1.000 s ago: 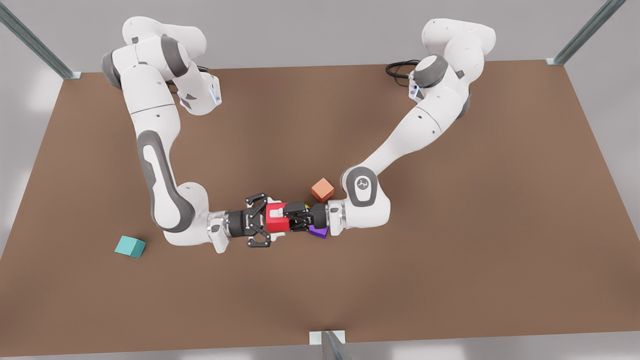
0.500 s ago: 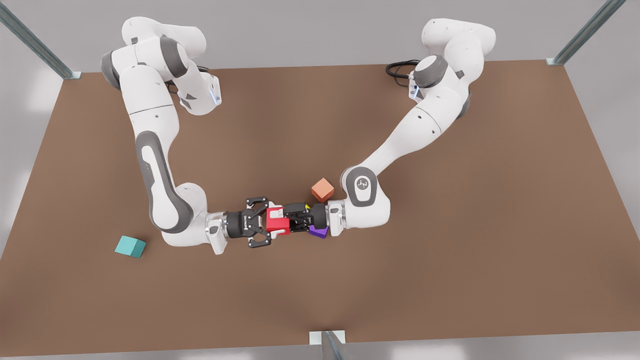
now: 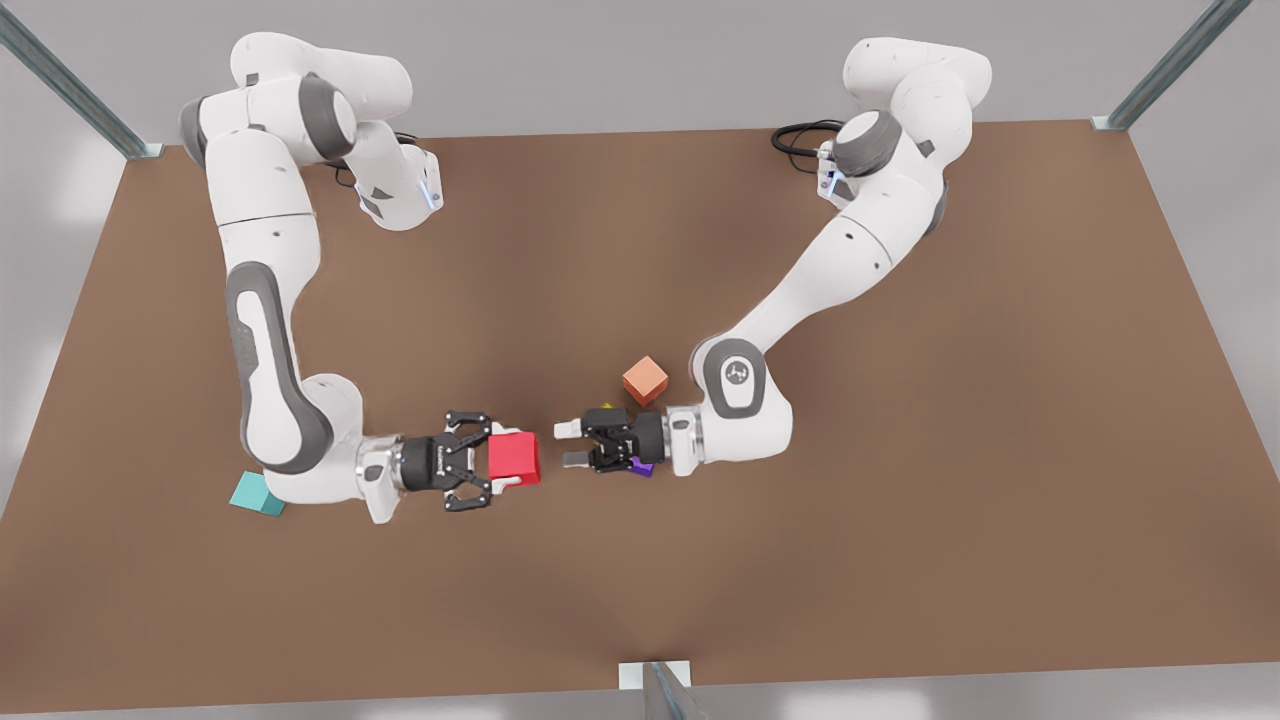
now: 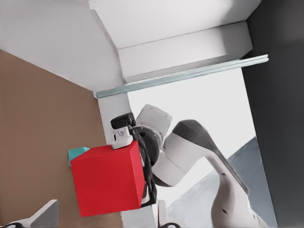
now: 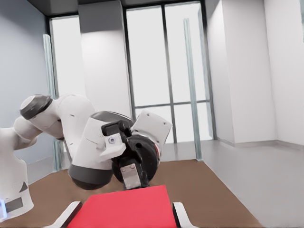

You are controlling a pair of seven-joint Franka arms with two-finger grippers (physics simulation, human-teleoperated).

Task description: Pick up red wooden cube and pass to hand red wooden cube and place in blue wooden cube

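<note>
The right gripper (image 3: pixel 498 463), at the front view's left, clamps the red wooden cube (image 3: pixel 516 458) between its two fingers, the cube filling the jaws. Facing it across a short gap, the left gripper (image 3: pixel 570 444) hangs with jaws apart and empty. Five cubes are on view over the brown table (image 3: pixel 900 450), one of each colour: red, the blue wooden cube (image 3: pixel 252 495) half-hidden behind the right arm, a salmon-orange cube (image 3: pixel 645 380), and a purple and a yellow cube (image 3: pixel 641 466) beneath the left gripper.

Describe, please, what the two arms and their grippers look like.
Both arms are white rounded shells with grey joint bands. The right gripper, on the front view's left, and left gripper are black with pale fingertip pads. A round emblem marks the left arm's grey joint cap, and a black cable loops at its base.
</note>
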